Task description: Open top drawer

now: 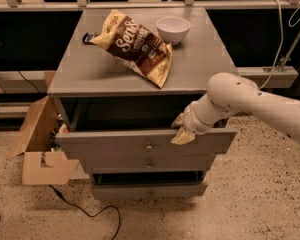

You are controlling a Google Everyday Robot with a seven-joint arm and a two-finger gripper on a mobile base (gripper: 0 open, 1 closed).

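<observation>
Looks nearly done, with top drawer (115,141) pulled partway out of desk (202,69) and gripper (181,129) at its front's upper edge, can't tell if clamped; maybe more pull left

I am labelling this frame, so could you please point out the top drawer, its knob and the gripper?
top drawer (100,143), camera view, bare grey front left of the knob.
knob (149,147), camera view, its round metal face.
gripper (181,129), camera view, its tip at the drawer front's top edge.
</observation>
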